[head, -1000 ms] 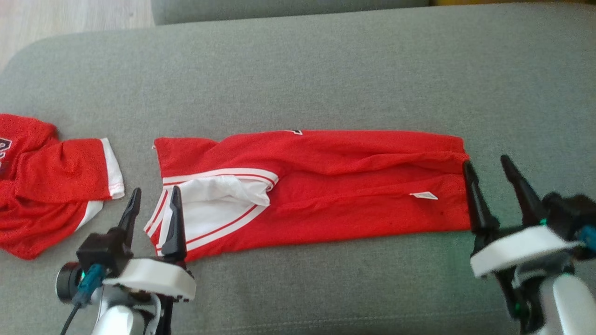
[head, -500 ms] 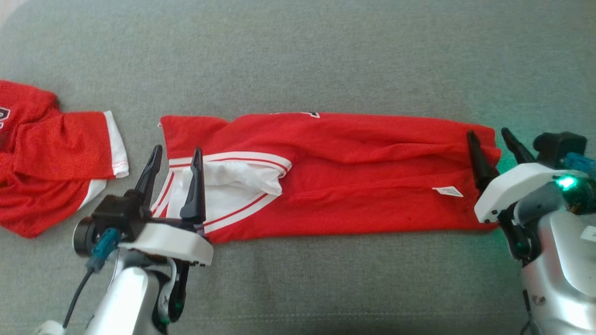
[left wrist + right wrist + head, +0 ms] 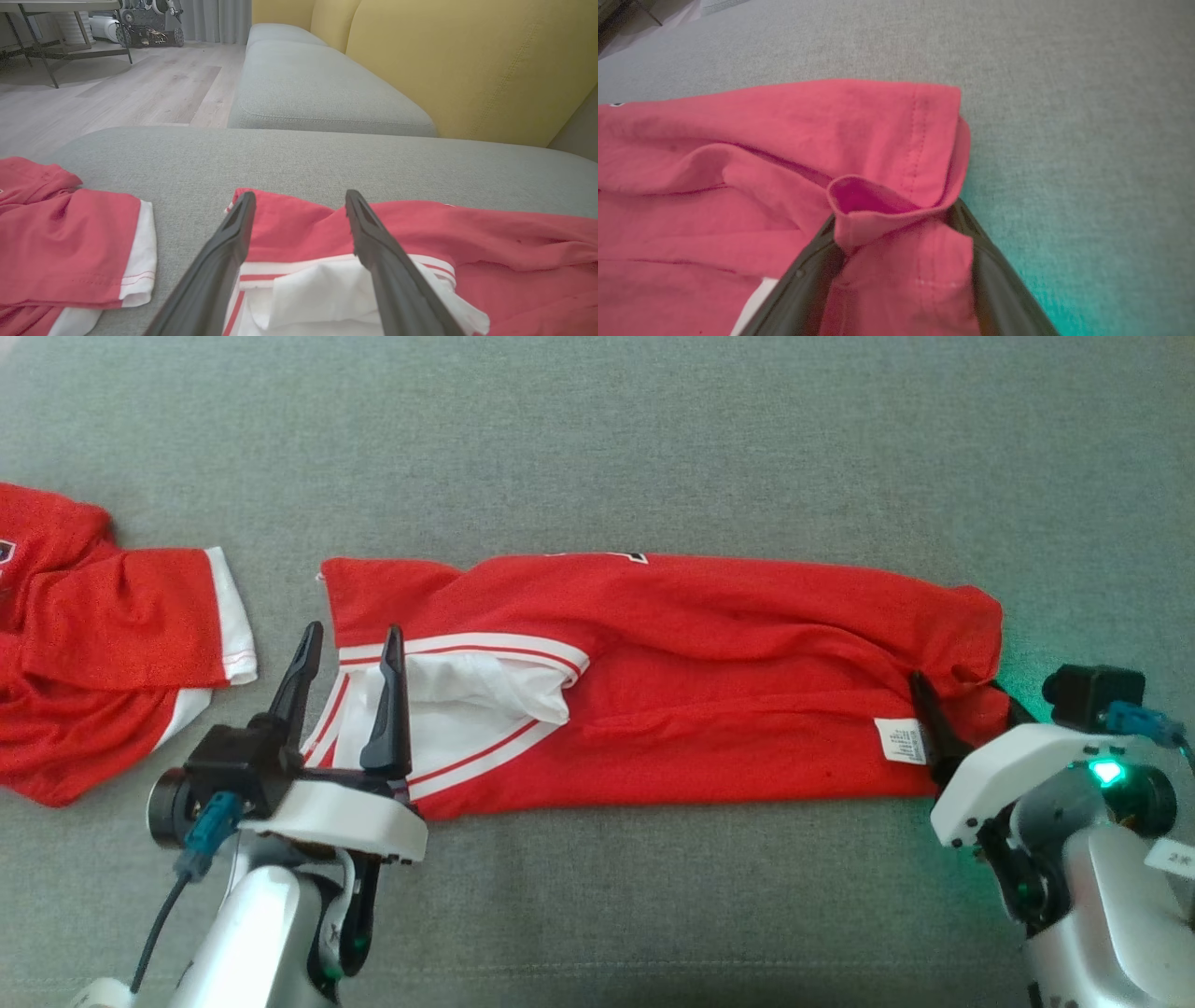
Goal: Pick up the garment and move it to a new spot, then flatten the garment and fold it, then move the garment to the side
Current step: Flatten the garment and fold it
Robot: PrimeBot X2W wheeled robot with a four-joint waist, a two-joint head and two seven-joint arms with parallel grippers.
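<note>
**Fold stage: garment (image 3: pixel 709 644) lies as a long strip across the sofa cushion (image 3: pixel 597 429), one arm posted at each end.**

Head view: the left fingers (image 3: pixel 387 709) are spread wide and empty, astride the white-trimmed end. The right fingers (image 3: pixel 929 728) straddle the opposite hem beside the label. A second red garment (image 3: pixel 103 644) lies apart at left. Left wrist view: the fingers are parted over the trim, with nothing pinched. Right wrist view: the hem bunches between fingers standing well apart, unclamped. Judgement: both ends are bracketed, probably so the strip can be folded end to end.
</note>
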